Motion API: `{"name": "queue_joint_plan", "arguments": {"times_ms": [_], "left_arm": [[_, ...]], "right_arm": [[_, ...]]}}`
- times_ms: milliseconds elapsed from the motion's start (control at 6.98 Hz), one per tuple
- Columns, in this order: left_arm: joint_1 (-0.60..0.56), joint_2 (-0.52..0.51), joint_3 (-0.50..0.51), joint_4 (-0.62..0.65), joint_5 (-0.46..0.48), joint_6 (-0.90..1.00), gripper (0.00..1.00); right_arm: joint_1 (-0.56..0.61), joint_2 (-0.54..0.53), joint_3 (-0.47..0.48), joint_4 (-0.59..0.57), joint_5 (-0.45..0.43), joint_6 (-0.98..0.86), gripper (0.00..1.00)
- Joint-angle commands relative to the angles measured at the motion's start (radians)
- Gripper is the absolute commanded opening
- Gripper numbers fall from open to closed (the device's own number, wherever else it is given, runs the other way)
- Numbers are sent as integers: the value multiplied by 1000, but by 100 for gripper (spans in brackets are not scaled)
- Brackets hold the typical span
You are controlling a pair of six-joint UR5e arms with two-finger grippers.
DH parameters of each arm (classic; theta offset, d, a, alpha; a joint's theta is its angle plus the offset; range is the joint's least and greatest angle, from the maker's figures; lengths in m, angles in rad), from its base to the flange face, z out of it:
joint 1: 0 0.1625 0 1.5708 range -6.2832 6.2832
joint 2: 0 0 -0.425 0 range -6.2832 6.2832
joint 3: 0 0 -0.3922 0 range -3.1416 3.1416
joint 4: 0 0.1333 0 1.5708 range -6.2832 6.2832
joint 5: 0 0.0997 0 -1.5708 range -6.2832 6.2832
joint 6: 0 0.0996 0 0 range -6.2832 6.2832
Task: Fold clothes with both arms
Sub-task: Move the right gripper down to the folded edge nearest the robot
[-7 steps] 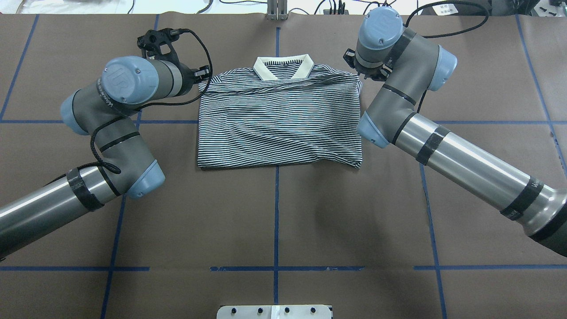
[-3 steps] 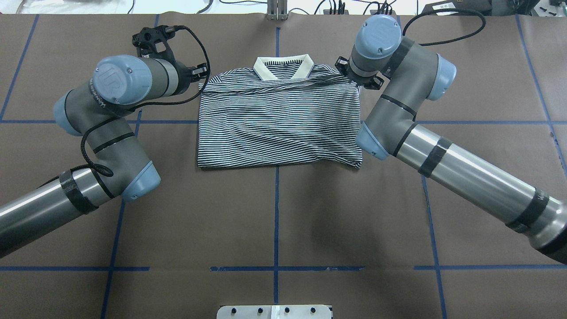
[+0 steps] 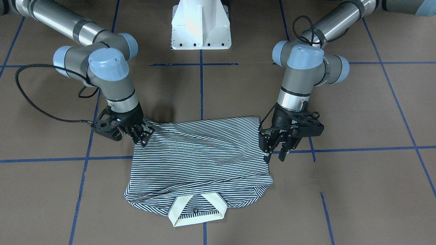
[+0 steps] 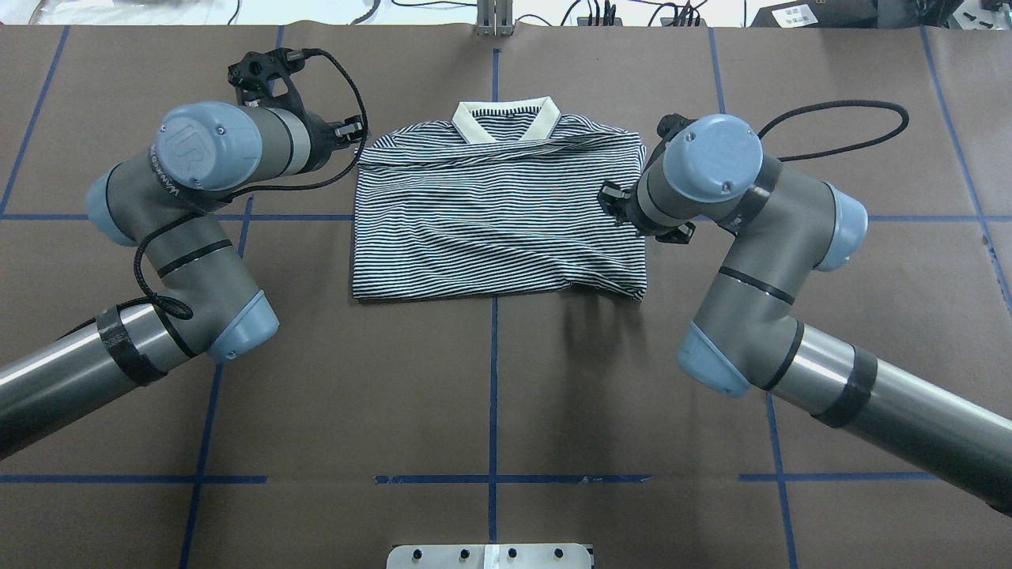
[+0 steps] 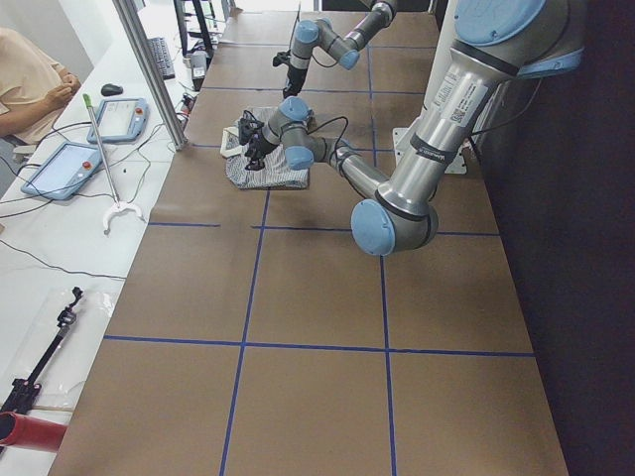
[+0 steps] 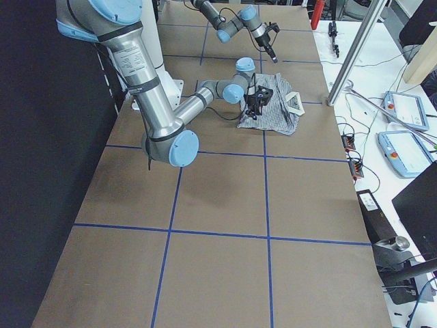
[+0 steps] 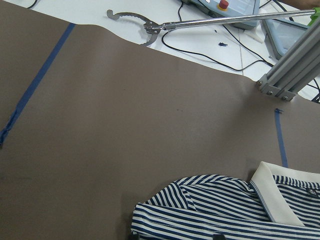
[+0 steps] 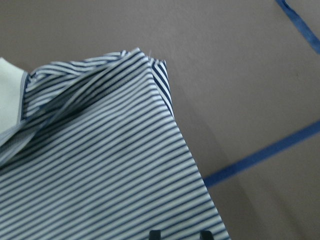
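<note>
a: left fingers (image 3: 283, 152) are seen spread, nothing btwn them, hung just beside the shirt (image 4: 498, 213) at its shoulder edge. right fingers (image 3: 142, 136) are parted too, no cloth pinched as far as can be judged. they're at the opposite side edge; contact can't be told.

b: and the shirt itself?

a: it's laid flat on the worktop (image 4: 490, 395) btwn the two arms, collar (image 4: 506, 118) on the side away from the robot, sleeves tucked in, so a squarish pack is formed.

b: step in hand?

a: judged as a gap btwn folds: side folds look done and no grip is held. nxt, a last fold is prob. called for. both side edges would need to be pinched at matching points, then lifted together so the pack isn't skewed. the two sets aren't level along the shirt at pres., the right being nearer the robot, so that should be evened first.

b: what's gained from which view?

a: in the overhead view the right fingers are hidden under their own wrist; both sets are shown only in the front-facing view. two dark tips, apart, over the striped edge are given by the right wrist view. by the left wrist view only shoulder & collar are shown, fingers scarcely at all. in the side views finger state can't be told.
</note>
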Motion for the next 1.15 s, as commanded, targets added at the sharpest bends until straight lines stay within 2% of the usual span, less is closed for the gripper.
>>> {"name": "queue_joint_plan", "arguments": {"times_ms": [0,143,1002], "left_arm": [[-1,3,-1,-1,1,-1,58],[0,4,-1,-1,1,-1,58],[0,6,-7,4,6,-35,58]], "right_arm": [[-66,-83,96,-30,-29,17,43],[-95,-94,94,-30,-72,15,43],[-126,-95,70,-30,-117,1,41]]}}
